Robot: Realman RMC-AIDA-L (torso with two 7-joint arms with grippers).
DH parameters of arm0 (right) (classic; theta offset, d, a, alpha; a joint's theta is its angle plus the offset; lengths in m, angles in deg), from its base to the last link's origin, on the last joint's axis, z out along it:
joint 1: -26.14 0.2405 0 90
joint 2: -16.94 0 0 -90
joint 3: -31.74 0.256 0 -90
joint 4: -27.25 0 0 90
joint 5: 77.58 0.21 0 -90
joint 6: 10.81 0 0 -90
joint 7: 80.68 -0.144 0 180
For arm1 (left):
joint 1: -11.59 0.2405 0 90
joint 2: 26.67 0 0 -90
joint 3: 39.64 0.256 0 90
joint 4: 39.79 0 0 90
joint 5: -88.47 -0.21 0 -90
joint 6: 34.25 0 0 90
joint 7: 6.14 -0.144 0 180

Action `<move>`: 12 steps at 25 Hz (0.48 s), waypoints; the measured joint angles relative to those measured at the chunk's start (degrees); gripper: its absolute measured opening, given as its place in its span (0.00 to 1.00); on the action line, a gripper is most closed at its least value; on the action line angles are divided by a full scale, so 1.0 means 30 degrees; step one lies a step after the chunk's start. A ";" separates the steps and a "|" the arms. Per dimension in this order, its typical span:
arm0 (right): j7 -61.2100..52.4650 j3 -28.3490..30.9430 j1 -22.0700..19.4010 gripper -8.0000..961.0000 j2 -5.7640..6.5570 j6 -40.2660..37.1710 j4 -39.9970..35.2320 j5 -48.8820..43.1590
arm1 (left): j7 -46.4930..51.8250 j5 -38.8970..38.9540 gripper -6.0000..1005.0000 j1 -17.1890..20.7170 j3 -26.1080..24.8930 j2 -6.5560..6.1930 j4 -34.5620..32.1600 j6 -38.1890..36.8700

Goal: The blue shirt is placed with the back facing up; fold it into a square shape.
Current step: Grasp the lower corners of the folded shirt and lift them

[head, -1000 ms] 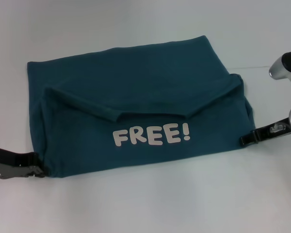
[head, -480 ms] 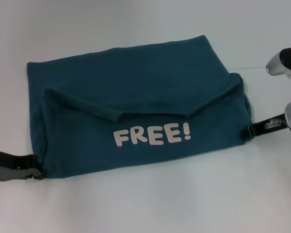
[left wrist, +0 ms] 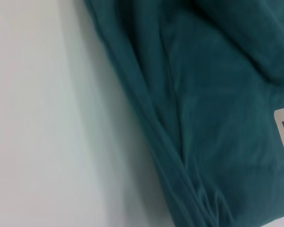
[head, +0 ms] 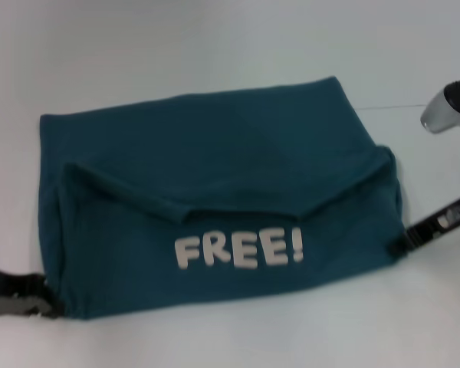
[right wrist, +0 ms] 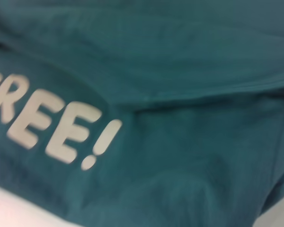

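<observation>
The blue shirt [head: 215, 192], soft matte cotton, lies folded into a rough rectangle on the smooth white tabletop [head: 215, 337], cream "FREE!" lettering [head: 238, 251] facing up below a sagging fold. The left tool [head: 42, 300] meets its near left corner, the right tool [head: 405, 241] its right edge; both pinch the cloth.

The blue shirt [head: 215, 192] carries one readable word, "FREE!", in thick cream capital letters with an exclamation mark, printed on its folded near panel. The right wrist view shows only "REE!" of it; the left wrist view shows just the "F". No other text is visible.
</observation>
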 joint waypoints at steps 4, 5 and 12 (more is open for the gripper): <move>0.0735 0.0000 -0.0226 0.12 0.0055 -0.3437 -0.0895 -0.0454 | -0.0089 -0.0369 0.04 0.0626 0.0052 -0.0077 -0.0666 -0.2151; 0.0887 0.0000 -0.0268 0.12 0.0057 -0.3965 -0.0969 -0.0679 | -0.0231 -0.0552 0.04 0.0770 0.0055 -0.0059 -0.0741 -0.2815; 0.2224 0.0084 -0.0893 0.11 -0.0056 -0.7793 -0.2135 -0.1502 | -0.1264 -0.1332 0.04 0.1771 0.0113 0.0343 -0.0880 -0.6393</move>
